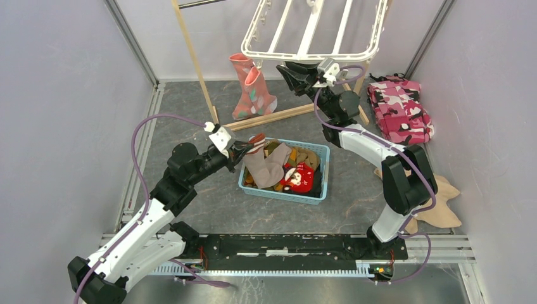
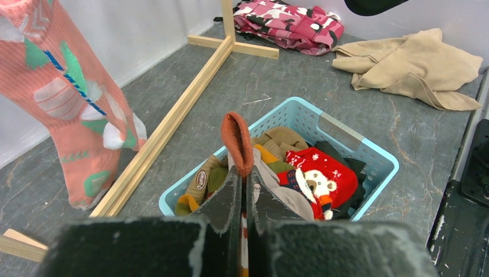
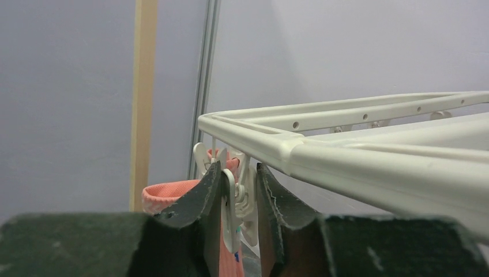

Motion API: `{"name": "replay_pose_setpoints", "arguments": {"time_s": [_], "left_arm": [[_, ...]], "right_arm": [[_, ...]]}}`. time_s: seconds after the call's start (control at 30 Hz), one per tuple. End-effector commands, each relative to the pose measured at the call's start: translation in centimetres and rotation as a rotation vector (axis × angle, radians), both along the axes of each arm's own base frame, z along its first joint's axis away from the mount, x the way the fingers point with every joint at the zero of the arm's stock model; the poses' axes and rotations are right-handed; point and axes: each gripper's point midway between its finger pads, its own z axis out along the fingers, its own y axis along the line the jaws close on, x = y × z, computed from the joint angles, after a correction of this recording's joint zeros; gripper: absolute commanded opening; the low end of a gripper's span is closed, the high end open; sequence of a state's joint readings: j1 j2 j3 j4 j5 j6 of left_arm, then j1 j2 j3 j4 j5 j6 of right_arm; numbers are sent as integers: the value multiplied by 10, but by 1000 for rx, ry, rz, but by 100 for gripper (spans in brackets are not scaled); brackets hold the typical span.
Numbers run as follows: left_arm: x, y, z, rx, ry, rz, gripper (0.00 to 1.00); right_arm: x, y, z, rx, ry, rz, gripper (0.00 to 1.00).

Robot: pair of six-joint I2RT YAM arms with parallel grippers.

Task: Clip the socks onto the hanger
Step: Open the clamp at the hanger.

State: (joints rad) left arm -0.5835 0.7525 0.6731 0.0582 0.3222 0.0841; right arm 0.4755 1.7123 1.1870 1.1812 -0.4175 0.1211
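The white hanger [image 1: 313, 28] hangs at the back, with a pair of salmon-pink socks [image 1: 250, 88] clipped to its near left corner. My right gripper [image 1: 290, 71] is raised to the hanger's near rim. In the right wrist view its jaws [image 3: 237, 179] are closing on a white clip [image 3: 233, 199] under the rim [image 3: 346, 150]. My left gripper [image 2: 245, 184] is shut on a grey-brown sock with an orange-red cuff [image 2: 237, 141], lifted just above the blue basket [image 2: 369, 156]. More socks lie in the basket, a bright red one [image 2: 317, 173] among them.
The light wooden stand [image 1: 202, 69] rises at the back left, its base bar [image 2: 173, 115] lying along the floor. A pink camouflage cloth [image 1: 399, 107] lies at the back right. A tan garment [image 1: 443, 202] sits beside the right arm.
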Motion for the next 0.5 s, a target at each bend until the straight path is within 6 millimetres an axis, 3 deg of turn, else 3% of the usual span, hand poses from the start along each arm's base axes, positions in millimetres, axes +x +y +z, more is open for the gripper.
{"name": "replay_pose_setpoints", "arguments": {"time_s": [0.0, 0.3, 0.47], "left_arm": [[2, 1, 7, 8, -50, -7, 2], [9, 1, 11, -44, -26, 2, 2], [17, -21, 26, -163, 73, -99, 2]], "right_arm": [[-10, -1, 18, 27, -49, 22, 22], [-9, 0, 16, 41, -11, 35, 7], [-4, 1, 13, 43, 37, 43, 6]]}}
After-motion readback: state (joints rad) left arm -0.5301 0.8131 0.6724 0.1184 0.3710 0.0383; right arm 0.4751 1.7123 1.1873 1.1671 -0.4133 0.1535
